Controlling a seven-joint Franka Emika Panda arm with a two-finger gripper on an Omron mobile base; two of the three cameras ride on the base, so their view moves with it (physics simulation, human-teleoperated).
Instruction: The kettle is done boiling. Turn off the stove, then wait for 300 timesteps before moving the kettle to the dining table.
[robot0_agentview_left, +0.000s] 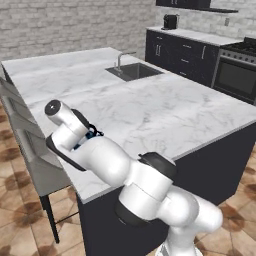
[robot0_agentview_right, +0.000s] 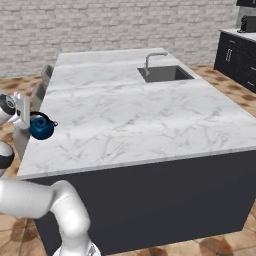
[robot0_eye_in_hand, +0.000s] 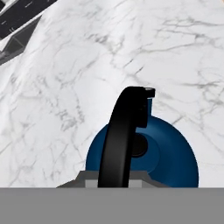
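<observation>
Kettle (robot0_agentview_right: 41, 128) is hanging over the near corner of the dining table (robot0_agentview_right: 150, 120), and I am holding it by its thin arched handle (robot0_eye_in_hand: 124, 131), gripper (robot0_agentview_right: 25, 116) clamped on it. I am judging the glossy body slippery and the load swing-prone, so the handle's top is the right hold.

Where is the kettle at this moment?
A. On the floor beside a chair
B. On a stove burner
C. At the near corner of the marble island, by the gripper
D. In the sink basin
C: the dark-blue kettle is over the island top near its corner, its handle at the gripper.
</observation>
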